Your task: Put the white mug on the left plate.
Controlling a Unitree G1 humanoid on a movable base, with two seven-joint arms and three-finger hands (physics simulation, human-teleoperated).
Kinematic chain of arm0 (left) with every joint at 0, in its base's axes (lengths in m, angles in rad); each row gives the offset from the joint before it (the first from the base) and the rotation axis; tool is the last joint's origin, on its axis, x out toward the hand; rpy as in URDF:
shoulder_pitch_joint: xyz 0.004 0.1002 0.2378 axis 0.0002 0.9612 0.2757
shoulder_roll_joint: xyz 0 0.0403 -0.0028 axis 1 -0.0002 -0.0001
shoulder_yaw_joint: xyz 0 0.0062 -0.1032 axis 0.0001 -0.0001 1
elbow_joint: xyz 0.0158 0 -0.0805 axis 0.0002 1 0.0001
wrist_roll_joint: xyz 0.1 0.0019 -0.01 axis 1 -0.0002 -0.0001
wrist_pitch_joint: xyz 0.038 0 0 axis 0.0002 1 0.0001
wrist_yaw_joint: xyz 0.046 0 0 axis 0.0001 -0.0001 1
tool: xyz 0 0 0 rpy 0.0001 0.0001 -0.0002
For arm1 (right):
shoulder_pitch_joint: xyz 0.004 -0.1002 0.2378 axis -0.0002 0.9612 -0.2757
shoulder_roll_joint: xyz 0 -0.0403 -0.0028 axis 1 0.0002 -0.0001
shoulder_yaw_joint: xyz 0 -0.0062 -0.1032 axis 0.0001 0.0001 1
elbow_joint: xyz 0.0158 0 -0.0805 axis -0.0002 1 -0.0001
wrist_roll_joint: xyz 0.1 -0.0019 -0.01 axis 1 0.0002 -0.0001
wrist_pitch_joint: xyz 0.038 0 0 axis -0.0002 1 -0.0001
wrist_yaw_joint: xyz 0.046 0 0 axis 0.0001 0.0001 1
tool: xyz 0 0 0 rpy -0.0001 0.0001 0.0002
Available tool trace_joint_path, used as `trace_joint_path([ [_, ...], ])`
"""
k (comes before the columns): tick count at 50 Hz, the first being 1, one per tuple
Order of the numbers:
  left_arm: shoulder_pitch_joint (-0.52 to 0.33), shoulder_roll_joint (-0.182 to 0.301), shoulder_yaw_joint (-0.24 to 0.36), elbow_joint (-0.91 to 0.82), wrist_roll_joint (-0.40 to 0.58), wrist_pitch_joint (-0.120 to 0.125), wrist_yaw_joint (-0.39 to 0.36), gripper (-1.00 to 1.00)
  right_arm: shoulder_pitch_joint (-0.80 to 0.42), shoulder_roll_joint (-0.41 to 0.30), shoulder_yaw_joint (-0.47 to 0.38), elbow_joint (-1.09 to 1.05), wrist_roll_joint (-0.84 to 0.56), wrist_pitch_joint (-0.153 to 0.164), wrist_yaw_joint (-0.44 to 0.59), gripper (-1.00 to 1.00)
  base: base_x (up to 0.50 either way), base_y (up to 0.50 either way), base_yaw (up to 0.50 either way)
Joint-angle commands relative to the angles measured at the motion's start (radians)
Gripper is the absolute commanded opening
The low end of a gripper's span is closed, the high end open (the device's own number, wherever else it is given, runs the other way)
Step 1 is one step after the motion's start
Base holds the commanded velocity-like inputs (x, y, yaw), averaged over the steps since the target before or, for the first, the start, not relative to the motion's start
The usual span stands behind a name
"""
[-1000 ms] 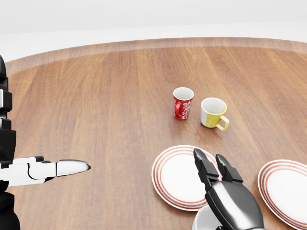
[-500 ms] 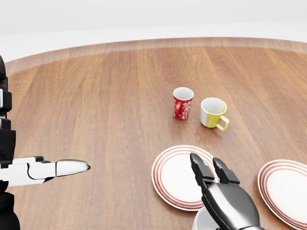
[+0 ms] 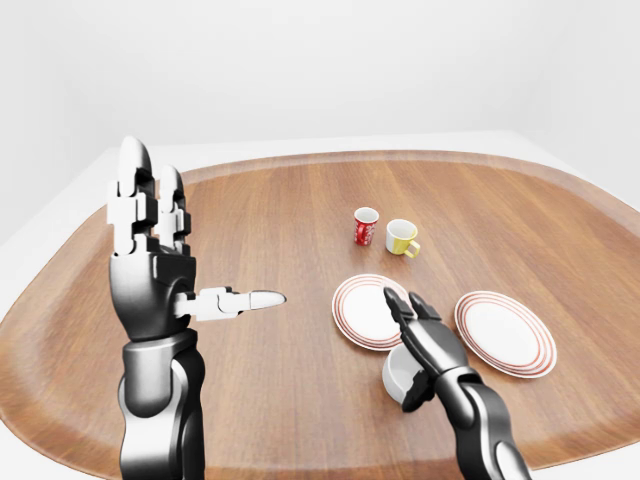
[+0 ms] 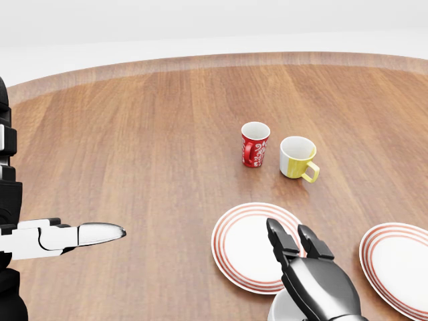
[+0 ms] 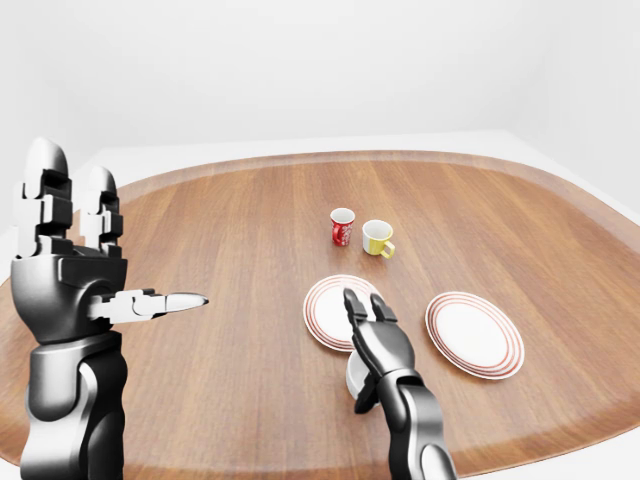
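The white mug [image 3: 400, 376] stands upright on the wooden table, its pale round body mostly hidden beneath the outstretched fingers [image 3: 398, 306] of the right hand [image 3: 425, 340], which lie over its rim. The left plate [image 3: 362, 308], white with thin red rings around its rim, lies flat just beyond the fingertips, which overlap its near edge in the left-eye view.

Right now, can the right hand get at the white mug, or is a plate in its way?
Probably yes. The right hand is already over the white mug, fingers open and pointing toward the left plate. The mug stands on the table just below that plate, nothing between them. Contact is unclear.
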Motion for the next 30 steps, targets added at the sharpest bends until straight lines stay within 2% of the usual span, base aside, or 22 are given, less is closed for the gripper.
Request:
trace_joint_path([
  [1, -0.002, 0.0, 0.0, -0.007, -0.001, 0.0, 0.001, 1.0, -0.008, -0.002, -0.004, 0.033, -0.001, 0.0, -0.01, 1.0, 0.0, 0.0, 0.0],
  [30, 0.001, -0.001, -0.001, -0.003, 0.001, 0.0, 0.001, 1.0, -0.06, -0.014, -0.025, 0.12, 0.005, 0.0, -0.015, 1.0, 0.0, 0.0, 0.0],
])
